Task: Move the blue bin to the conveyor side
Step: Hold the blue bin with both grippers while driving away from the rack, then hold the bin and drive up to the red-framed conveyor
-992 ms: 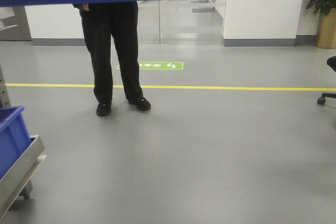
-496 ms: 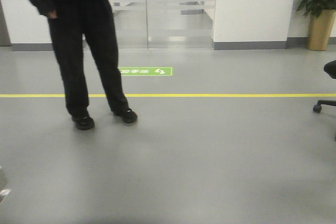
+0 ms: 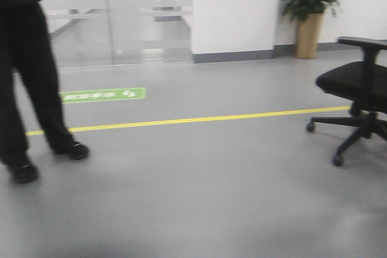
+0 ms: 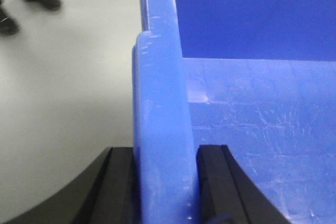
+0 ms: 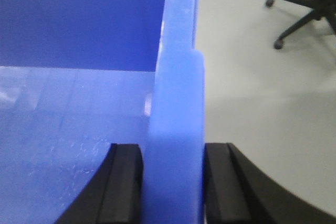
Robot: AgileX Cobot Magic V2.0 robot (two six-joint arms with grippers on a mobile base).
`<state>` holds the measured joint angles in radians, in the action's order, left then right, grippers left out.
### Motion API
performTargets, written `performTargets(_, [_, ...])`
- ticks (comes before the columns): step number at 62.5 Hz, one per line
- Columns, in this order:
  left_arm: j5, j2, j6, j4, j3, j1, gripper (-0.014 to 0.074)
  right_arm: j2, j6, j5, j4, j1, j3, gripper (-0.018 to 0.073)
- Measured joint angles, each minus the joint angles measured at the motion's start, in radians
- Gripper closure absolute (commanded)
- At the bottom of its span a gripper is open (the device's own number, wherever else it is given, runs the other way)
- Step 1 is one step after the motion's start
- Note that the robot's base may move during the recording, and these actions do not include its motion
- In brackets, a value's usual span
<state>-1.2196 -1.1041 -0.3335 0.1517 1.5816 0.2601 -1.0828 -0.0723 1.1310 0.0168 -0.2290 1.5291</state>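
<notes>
A two-armed robot holds the blue bin (image 4: 252, 124) up in front of itself. The left gripper (image 4: 165, 184) is clamped on one side wall and the right gripper (image 5: 172, 182) on the opposite wall, each with one black finger inside the bin and one outside. The bin appears to hang clear of the grey floor (image 3: 199, 197), and its edge shows as a dark blue band across the top of the front view. The conveyor appears in none of the views, so the carry looks far from finished. To do this leg well, both grips should stay equally firm and both arms level and locked in relation to each other, so the thin walls neither twist nor slip. The base should steer between the person (image 3: 24, 89) standing on the left and the office chair (image 3: 357, 89) on the right. A modest pace is wise, because the bin hides the upper part of the forward view. Both wrists reach straight ahead along the walls, their fingers straddling the thickened part of the rim from above.
</notes>
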Motion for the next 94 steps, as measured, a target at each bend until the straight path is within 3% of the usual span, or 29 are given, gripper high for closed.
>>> performTargets(94, [0.015, 0.000, 0.000, 0.000, 0.000, 0.000, 0.0615, 0.000, 0.000, -0.016, -0.003, 0.000, 0.000, 0.0648])
